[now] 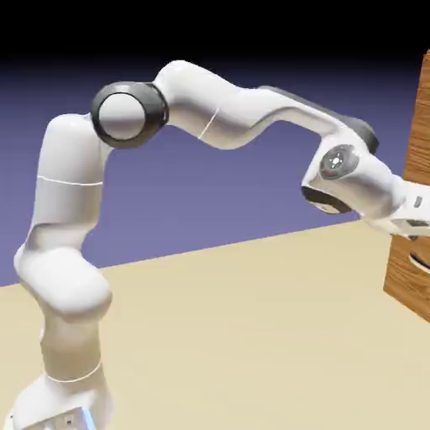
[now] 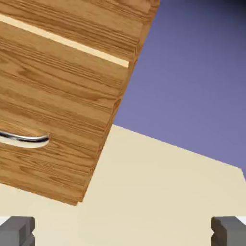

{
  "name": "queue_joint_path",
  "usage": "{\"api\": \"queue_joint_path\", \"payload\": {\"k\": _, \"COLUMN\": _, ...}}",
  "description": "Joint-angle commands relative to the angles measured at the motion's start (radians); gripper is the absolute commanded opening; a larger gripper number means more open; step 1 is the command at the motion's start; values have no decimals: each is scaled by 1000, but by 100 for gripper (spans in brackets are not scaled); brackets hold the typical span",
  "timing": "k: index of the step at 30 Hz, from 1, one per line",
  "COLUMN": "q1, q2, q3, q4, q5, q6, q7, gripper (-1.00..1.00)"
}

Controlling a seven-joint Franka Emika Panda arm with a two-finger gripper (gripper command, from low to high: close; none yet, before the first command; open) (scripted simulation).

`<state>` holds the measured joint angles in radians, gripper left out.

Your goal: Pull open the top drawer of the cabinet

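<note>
At 3 o'clock in the exterior view, cab. [image 1: 415, 138] stands by the arm's [image 1: 227, 109] far end; pincer [image 2: 123, 231] tips wide apart. Hand view: top drwr [image 2: 91, 19] at 11 o'clock, above pale gap.

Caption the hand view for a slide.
Cabinet with a curved handle ahead of the open tool, nothing between its fingertips.
</note>
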<state>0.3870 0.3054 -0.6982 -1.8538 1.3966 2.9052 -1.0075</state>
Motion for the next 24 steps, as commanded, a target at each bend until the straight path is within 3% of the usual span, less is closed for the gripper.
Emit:
{"api": "queue_joint_path", "payload": {"k": 1, "q1": 9, "q2": 22, "q3": -17, "q4": 24, "q5": 35, "q6": -3, "q7": -44, "gripper": 0}}
{"api": "queue_joint_path", "payload": {"k": 24, "q1": 224, "q2": 523, "q3": -417, "q4": 571, "q5": 834, "q6": -79, "q7": -1044, "gripper": 0}}
